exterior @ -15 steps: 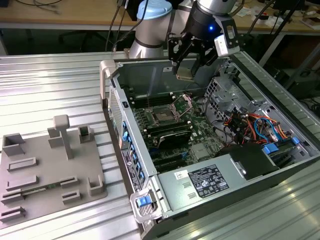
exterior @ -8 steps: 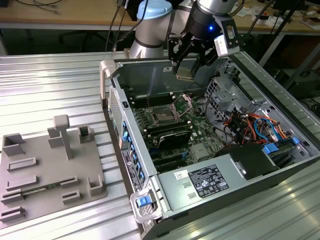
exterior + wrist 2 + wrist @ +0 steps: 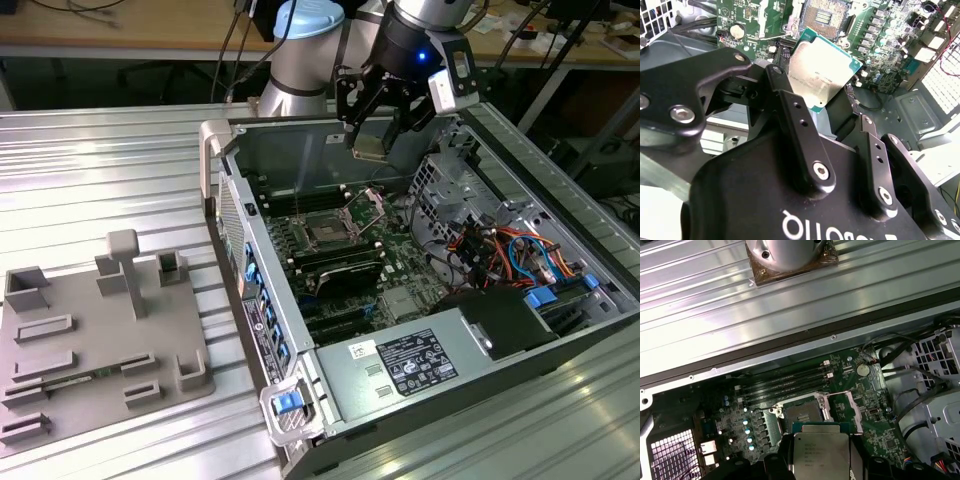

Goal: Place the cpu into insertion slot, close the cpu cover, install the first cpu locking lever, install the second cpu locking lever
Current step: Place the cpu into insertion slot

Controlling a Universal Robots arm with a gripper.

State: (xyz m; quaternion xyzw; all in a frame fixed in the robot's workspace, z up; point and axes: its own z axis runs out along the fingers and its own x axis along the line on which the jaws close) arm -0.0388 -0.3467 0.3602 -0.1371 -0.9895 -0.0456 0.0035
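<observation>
The small flat square cpu with silvery-grey metal top (image 3: pixel 822 70) is pinched in the black tool (image 3: pixel 372 140), in the air above the dark-centred square insertion slot (image 3: pixel 800 415) of the green circuit board (image 3: pixel 867 417). The thin silvery cpu cover (image 3: pixel 368 205) is seen raised. No step is judged finished yet.

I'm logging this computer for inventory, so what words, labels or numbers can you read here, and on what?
Nothing reads out reliably.
Power supply label: print too small to read.
Chip, held in the jaws: faint print, too small to read.
Black housing behind the jaws: white letters, upside down and cut off.
</observation>
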